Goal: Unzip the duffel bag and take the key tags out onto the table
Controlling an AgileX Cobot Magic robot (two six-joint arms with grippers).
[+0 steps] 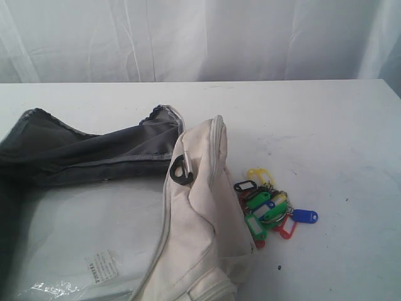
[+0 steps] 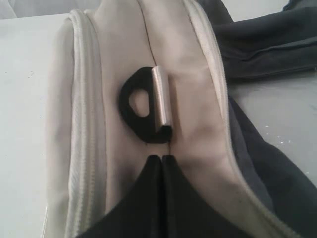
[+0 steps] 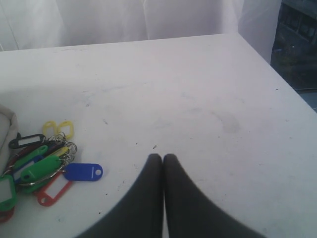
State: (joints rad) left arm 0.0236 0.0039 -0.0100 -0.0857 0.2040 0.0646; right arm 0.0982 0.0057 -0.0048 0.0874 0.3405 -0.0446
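The cream duffel bag (image 1: 194, 213) lies unzipped on the white table (image 1: 326, 132), its dark grey lining (image 1: 81, 150) spread open to the left. The key tags (image 1: 269, 207), a bunch of green, yellow, blue, red and black tags on rings, rest on the table just right of the bag; the right wrist view shows the key tags (image 3: 44, 163) too. My left gripper (image 2: 161, 157) is almost shut, most likely holding the bag's cream end near a black D-ring clip (image 2: 146, 106). My right gripper (image 3: 162, 157) is shut and empty above bare table, right of the tags. Neither gripper shows in the exterior view.
A clear plastic sheet with a white label (image 1: 103, 266) lies inside the open bag. White curtains (image 1: 200, 37) hang behind the table. The table's right edge (image 3: 277, 79) drops off near the right gripper.
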